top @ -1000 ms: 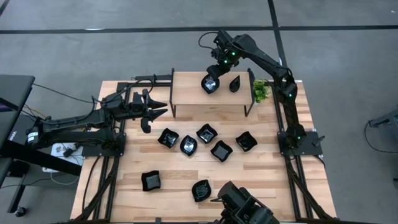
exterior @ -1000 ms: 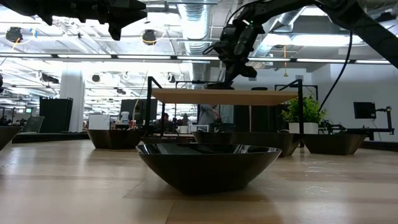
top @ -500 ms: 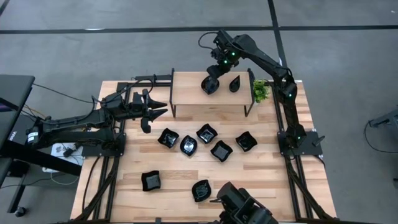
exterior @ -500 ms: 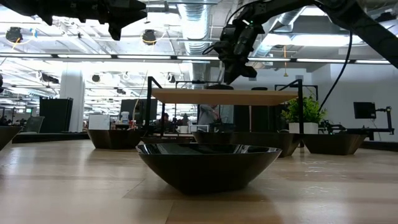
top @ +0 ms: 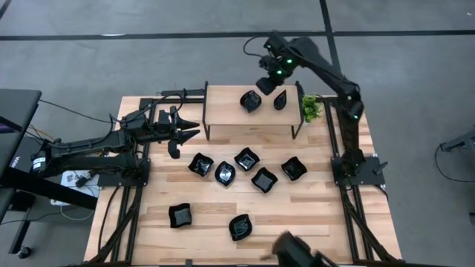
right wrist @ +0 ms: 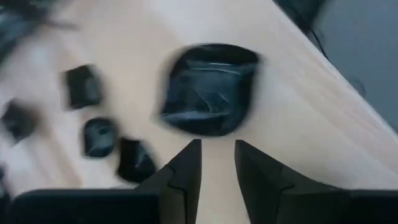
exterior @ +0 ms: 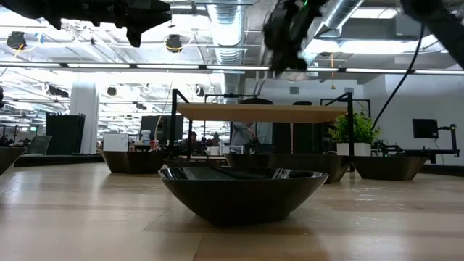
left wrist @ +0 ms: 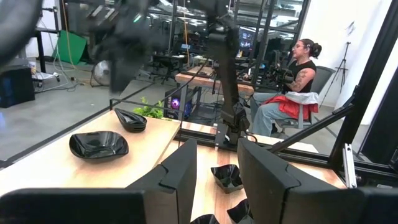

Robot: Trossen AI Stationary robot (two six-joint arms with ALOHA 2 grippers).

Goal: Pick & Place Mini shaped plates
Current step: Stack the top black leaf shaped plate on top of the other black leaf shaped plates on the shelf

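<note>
A wavy-edged plate (top: 251,101) has just been let go on the raised shelf (top: 223,111). Half a second ago it was held at the shelf by the right tool (top: 266,84); now it lies flat on the wood, and the right tool has been lifted clear of it, above the shelf's far edge. In the right wrist view the plate (right wrist: 208,89) is seen apart from the two fingers (right wrist: 186,168), which stand narrowly parted with nothing between them. In the low view the right tool (exterior: 286,32) is seen well above the shelf top.

Just beside the placed plate, a teardrop plate (top: 280,99) sits on the same shelf, near the small plant (top: 310,108). Two plates are thus delivered.

Seven plates are left on the bench (top: 148,222): five in a loose row below the shelf, among them one at the row's left end (top: 200,165) and one at its right end (top: 294,169), and two nearer the front edge (top: 180,216) (top: 240,226).

The left tool (top: 187,131) is held unmoved at the left of the shelf, its fingers partly open and empty.

The placement is judged complete; another plate from the row would likely be fetched next by the right arm.
</note>
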